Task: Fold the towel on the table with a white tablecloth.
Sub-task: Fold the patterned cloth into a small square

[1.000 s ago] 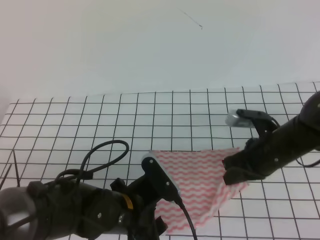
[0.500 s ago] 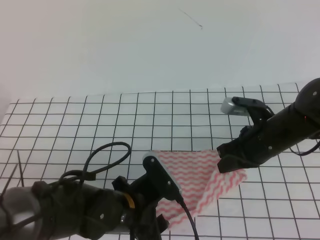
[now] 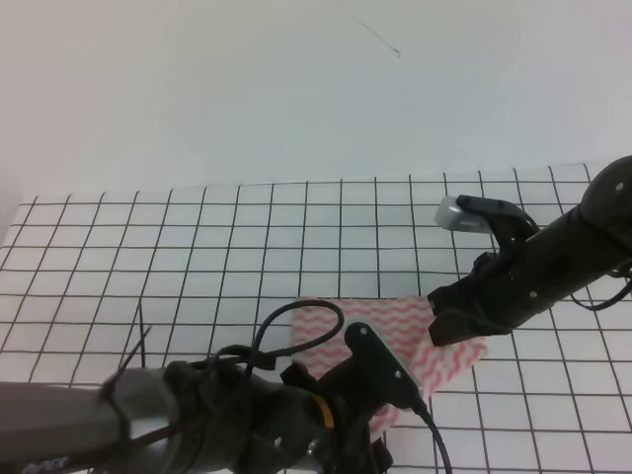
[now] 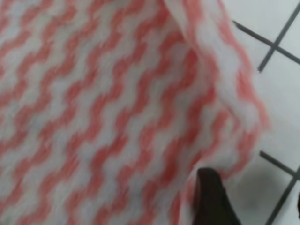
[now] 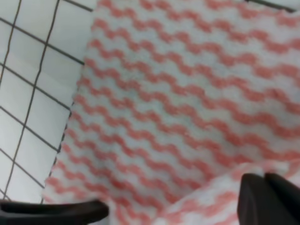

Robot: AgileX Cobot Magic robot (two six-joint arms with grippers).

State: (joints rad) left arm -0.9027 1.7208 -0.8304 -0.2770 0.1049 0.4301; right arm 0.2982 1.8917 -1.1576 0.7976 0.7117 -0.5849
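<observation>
1. The left gripper (image 3: 380,434) sat at the towel's near edge; one dark fingertip (image 4: 211,197) touched the cloth, but the jaw state could not be determined.
2. The towel (image 3: 415,331) lay on the table with a white tablecloth (image 3: 197,247), right of centre.
3. The right gripper (image 3: 456,326) was at the towel's right corner, grip unclear.

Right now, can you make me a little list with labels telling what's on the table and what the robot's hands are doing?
towel: white with pink wavy stripes, partly lifted and folded over itself
table: white cloth with black grid lines
left hand: at the towel's near edge, grip unclear
right hand: at the towel's right side, cloth bunched at its fingers, grip unclear
</observation>
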